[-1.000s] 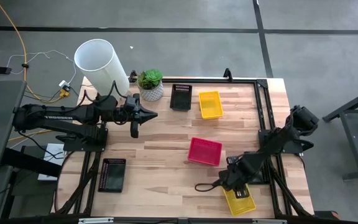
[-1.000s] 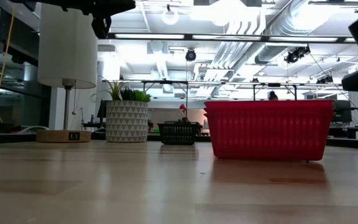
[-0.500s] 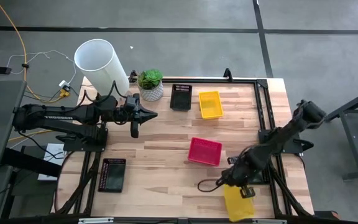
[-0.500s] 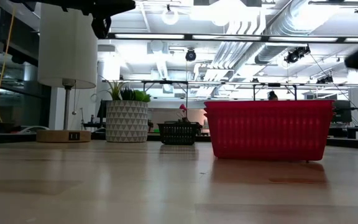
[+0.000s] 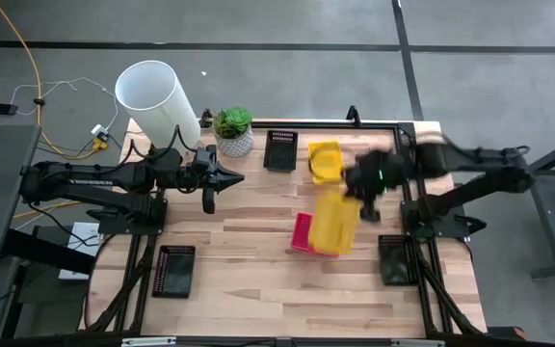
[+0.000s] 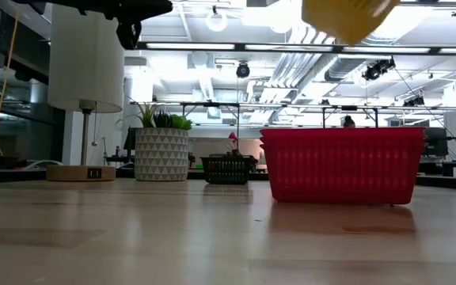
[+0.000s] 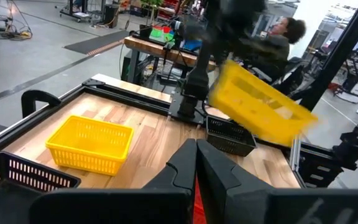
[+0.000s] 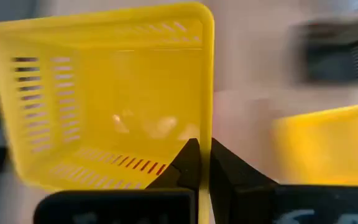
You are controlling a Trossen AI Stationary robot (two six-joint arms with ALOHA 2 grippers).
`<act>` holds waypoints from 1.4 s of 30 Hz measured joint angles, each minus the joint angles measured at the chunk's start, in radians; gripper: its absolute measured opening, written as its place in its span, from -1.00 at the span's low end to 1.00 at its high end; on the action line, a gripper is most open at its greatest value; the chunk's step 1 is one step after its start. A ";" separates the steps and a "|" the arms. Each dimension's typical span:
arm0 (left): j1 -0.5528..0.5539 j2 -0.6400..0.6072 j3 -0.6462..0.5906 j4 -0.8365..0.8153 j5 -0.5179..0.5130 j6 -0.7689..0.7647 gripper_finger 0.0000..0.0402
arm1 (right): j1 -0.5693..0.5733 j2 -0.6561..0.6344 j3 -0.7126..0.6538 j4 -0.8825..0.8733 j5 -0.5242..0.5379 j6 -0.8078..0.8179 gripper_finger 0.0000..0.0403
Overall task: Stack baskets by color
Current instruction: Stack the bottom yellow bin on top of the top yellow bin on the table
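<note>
Now the right gripper (image 8: 202,163) is pinched tight on the rim of a yellow basket (image 5: 333,220), carrying it in the air above the red basket (image 5: 303,231) and just short of the second yellow basket (image 5: 326,161) at the table's far side. That one's the likely target, and here's the worry: the carried basket hangs tilted from one wall only, so it could swing, clip the red basket below or come down crooked on its partner instead of nesting. A thin rim grip might also slip on the way. One black basket (image 5: 280,150) sits beside the plant pot (image 5: 234,141), another black basket (image 5: 174,271) sits well apart at the near left edge, a third (image 5: 396,260) near the right arm's base. The left gripper (image 5: 212,181) waits clenched and empty over the table near the big white cylinder (image 5: 157,100).
</note>
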 joint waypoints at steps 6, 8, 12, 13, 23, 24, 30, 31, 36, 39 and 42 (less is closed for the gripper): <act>0.000 0.000 0.000 0.000 -0.022 -0.001 -1.00 | -0.317 0.173 0.297 -0.175 0.120 -0.437 -1.00; 0.000 0.000 0.000 0.001 -0.023 -0.002 -1.00 | -0.403 0.251 0.378 -0.208 0.122 -0.551 -1.00; 0.000 0.000 0.000 0.001 -0.025 -0.023 -1.00 | -0.534 0.411 0.509 -0.255 0.154 -0.737 -1.00; 0.000 0.000 0.000 0.001 -0.025 -0.027 -1.00 | -0.559 0.448 0.536 -0.264 0.155 -0.775 -1.00; 0.000 0.000 0.000 0.002 -0.025 -0.061 -1.00 | -0.660 0.711 0.579 -0.320 0.051 -0.978 -1.00; 0.000 0.000 0.000 0.002 -0.025 -0.066 -1.00 | -0.663 0.720 0.571 -0.307 0.035 -0.972 -1.00; 0.000 0.000 0.000 0.002 -0.025 -0.066 -1.00 | -0.681 0.771 0.562 -0.304 0.023 -0.973 -1.00; 0.000 0.000 0.000 0.002 -0.025 -0.057 -1.00 | -0.685 0.772 0.562 -0.303 0.022 -0.973 -1.00; 0.000 0.000 0.000 0.002 -0.025 -0.047 -1.00 | -0.694 0.792 0.562 -0.305 0.016 -0.981 -1.00; 0.000 0.000 0.000 0.002 -0.025 -0.045 -1.00 | -0.698 0.809 0.562 -0.325 0.008 -0.980 -1.00; 0.000 0.000 0.000 0.002 -0.025 -0.045 -1.00 | -0.699 0.835 0.562 -0.323 0.004 -0.962 -1.00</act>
